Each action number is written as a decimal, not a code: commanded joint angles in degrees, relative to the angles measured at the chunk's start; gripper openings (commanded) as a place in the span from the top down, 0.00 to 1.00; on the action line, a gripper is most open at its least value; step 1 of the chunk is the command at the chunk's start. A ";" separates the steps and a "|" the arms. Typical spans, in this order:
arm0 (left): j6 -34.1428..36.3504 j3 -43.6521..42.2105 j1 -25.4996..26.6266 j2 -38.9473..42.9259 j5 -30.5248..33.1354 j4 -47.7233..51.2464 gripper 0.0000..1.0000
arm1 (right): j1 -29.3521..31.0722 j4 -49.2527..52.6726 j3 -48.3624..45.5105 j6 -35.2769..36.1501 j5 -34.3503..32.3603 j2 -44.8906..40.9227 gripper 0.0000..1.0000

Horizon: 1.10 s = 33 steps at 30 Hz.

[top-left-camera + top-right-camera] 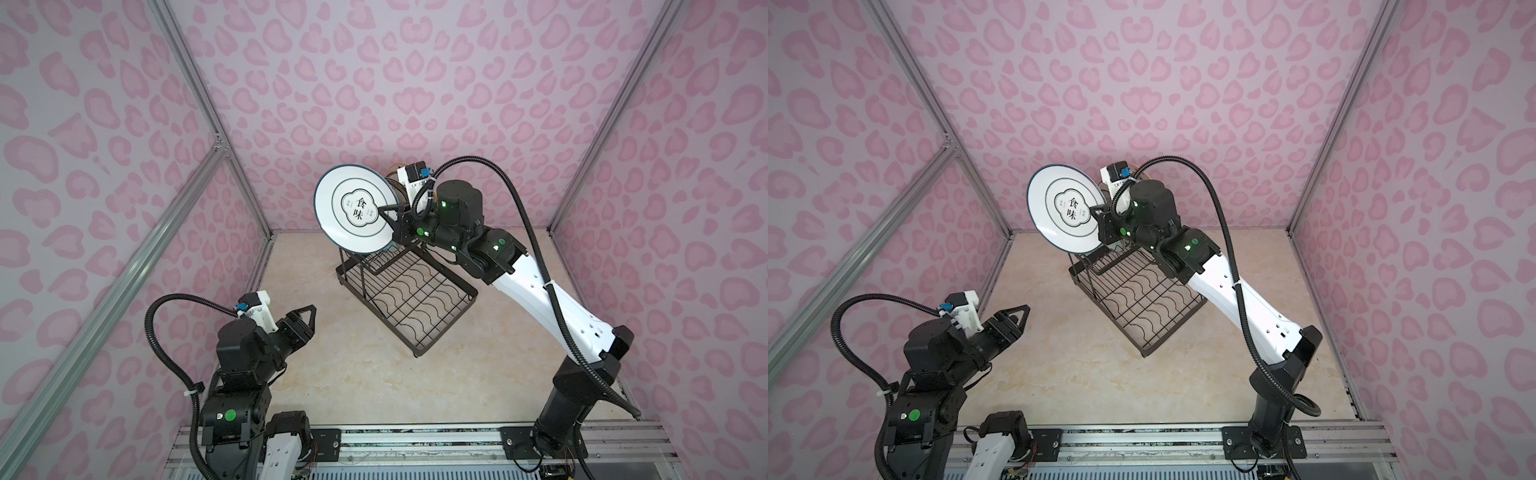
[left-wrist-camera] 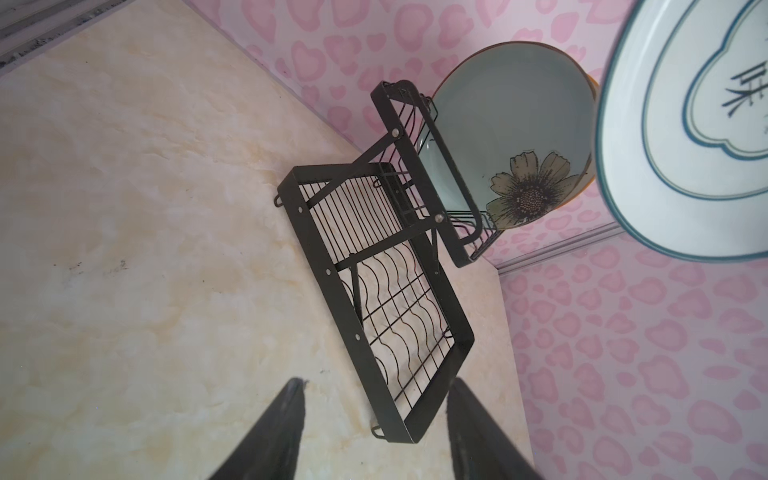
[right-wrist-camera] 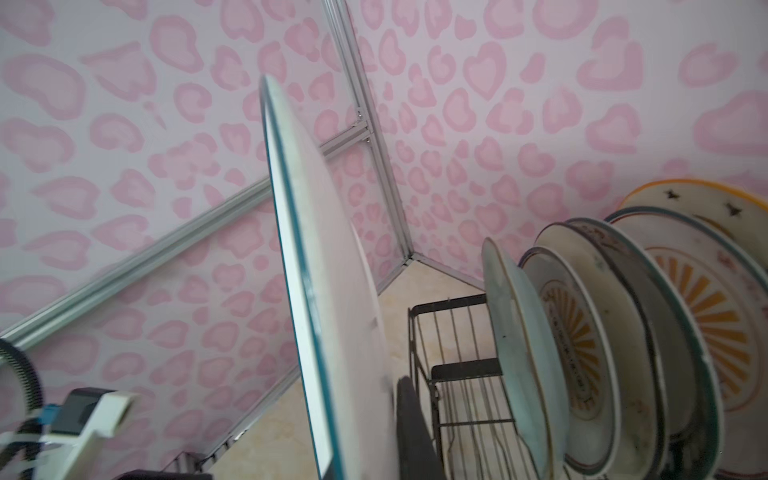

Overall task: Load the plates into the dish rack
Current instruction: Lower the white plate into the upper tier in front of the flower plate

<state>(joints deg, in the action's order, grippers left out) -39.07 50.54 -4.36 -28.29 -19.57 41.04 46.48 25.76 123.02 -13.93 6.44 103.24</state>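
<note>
Black-and-white arms (image 1: 536,299) (green lights (image 1: 444,204)), ribbed black cables (image 1: 521,208), seemingly zip-tied

- Left arm (image 1: 237,345) crouched low near its base, left gripper (image 1: 308,312) parted and empty.
- Right arm (image 1: 540,299) stretched forward and high, right gripper (image 1: 392,214) clamped on a plate (image 1: 334,220) edge.

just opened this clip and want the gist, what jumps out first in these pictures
A large white plate with dark characters, clamped by the right gripper, hangs above the black dish rack at the back of the table. A row of plates stands on edge in the rack's raised basket, while the left gripper hovers open and empty at front left.
</note>
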 commanded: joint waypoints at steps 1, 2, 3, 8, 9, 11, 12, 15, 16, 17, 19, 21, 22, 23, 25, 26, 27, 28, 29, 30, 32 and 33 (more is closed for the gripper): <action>1.44 0.27 0.00 0.39 1.66 1.44 0.42 | 1.23 6.08 7.18 11.54 -11.82 4.70 1.00; 1.56 0.32 -0.03 0.60 1.98 1.75 0.42 | 1.77 6.77 9.67 13.55 -14.59 6.35 1.00; 1.70 0.43 0.03 0.77 2.27 2.14 0.42 | 2.50 7.23 11.83 15.38 -17.47 8.12 1.00; 2.02 0.56 0.02 0.73 2.78 2.59 0.42 | 3.51 9.40 20.11 20.28 -25.08 14.71 1.00; 2.11 0.56 -0.03 0.63 2.93 2.71 0.42 | 3.75 9.16 20.27 21.12 -26.85 15.34 1.00; 2.24 0.44 -0.03 0.44 3.05 2.71 0.42 | 3.81 8.58 20.03 21.76 -28.97 16.38 1.00; 2.37 0.35 0.02 0.22 3.18 2.64 0.42 | 3.83 8.44 19.95 21.92 -30.21 16.86 1.00; 2.49 0.17 0.04 -0.26 3.18 2.34 0.42 | 3.76 8.11 19.33 21.98 -32.06 18.20 1.00; 2.51 0.17 -0.01 -0.39 3.14 2.21 0.42 | 3.67 7.79 18.92 21.76 -31.99 18.35 1.00; 2.59 0.17 0.02 -0.50 3.14 2.21 0.42 | 3.68 7.44 18.34 21.59 -31.73 18.55 1.00; 2.77 0.25 0.05 -0.55 3.35 2.22 0.42 | 3.60 6.96 17.75 21.15 -31.49 18.83 1.00; 2.94 0.26 0.03 -0.62 3.58 2.47 0.42 | 3.59 6.67 17.52 20.65 -31.27 19.10 1.00; 3.01 0.17 -0.01 -0.56 3.64 2.45 0.42 | 3.55 6.72 17.45 20.36 -31.09 19.25 1.00; 3.03 0.08 0.02 -0.55 3.64 2.47 0.42 | 3.62 6.67 17.40 20.26 -31.22 19.44 1.00; 3.03 -0.07 -0.03 -0.60 3.73 2.43 0.42 | 3.54 6.38 17.09 19.84 -30.95 19.63 1.00; 3.03 -0.18 0.03 -0.63 3.70 2.34 0.42 | 3.54 6.10 16.82 19.60 -31.02 19.76 1.00; 3.06 -0.15 0.04 -0.70 3.70 2.37 0.42 | 3.51 5.98 16.64 19.49 -30.97 19.91 1.00; 3.12 -0.09 -0.02 -0.76 3.74 2.36 0.42 | 3.48 5.84 16.57 19.38 -30.91 20.07 1.00; 3.20 -0.03 0.02 -0.80 3.84 2.36 0.42 | 3.48 5.64 16.55 19.16 -30.93 20.19 1.00; 3.34 -0.06 -0.03 -0.86 3.84 2.37 0.42 | 3.40 5.49 16.50 19.14 -30.90 20.49 1.00; 3.38 0.06 0.05 -0.97 3.93 2.34 0.42 | 3.34 5.28 16.50 18.78 -30.69 20.92 1.00; 3.39 -0.04 -0.03 -1.14 3.97 2.31 0.42 | 3.33 5.18 16.49 18.52 -30.48 21.10 1.00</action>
<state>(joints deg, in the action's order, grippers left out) -36.45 50.54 -4.38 -29.06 -16.05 43.79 49.87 34.46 139.85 5.58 -23.99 123.57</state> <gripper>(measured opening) 0.582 0.078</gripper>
